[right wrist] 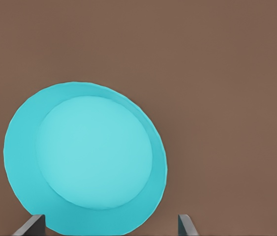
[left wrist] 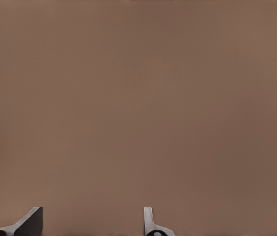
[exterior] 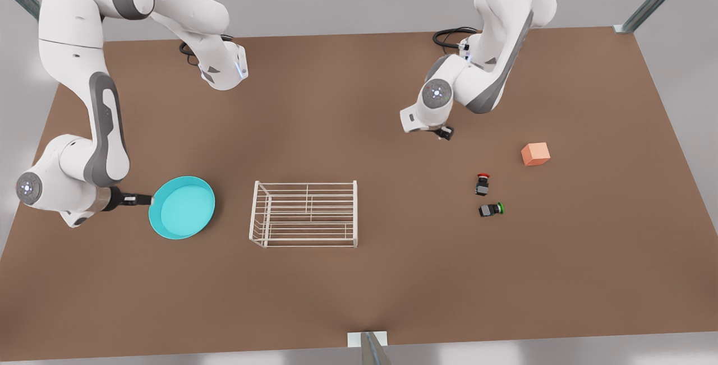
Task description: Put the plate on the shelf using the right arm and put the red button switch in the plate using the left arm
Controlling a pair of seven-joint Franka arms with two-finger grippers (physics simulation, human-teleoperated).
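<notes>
brown matte tabletop [exterior: 359, 297] fills the whole scene, with grey floor around its edges. going biggest to smallest: two white multi-jointed robot arms reach in from the far side. the right arm [exterior: 106, 124] is on the front view's left, and the right gripper [exterior: 147, 199] sits right at the rim of the round shallow turquoise plate [exterior: 182, 207]. in the right wrist view its fingers [right wrist: 30, 226] are spread wide, straddling the near edge of the plate [right wrist: 86, 157], not pinching it yet as far as i can see. the left arm [exterior: 482, 79] waits on the front view's right, and the left gripper [exterior: 444, 132] hovers over bare table with its fingers [left wrist: 30, 221] apart too.

low white wire rack shelf [exterior: 305, 213] stands just beside the plate, toward the front view's right.

plate looks stiff, light and kinda slick, so i'd guess a rim pinch is the only real hold, and it may tip.

tiny black push-button switch with a red cap [exterior: 482, 184] lies well apart from the left gripper, toward the near side. small and light, probably best grabbed across the black body.
</notes>
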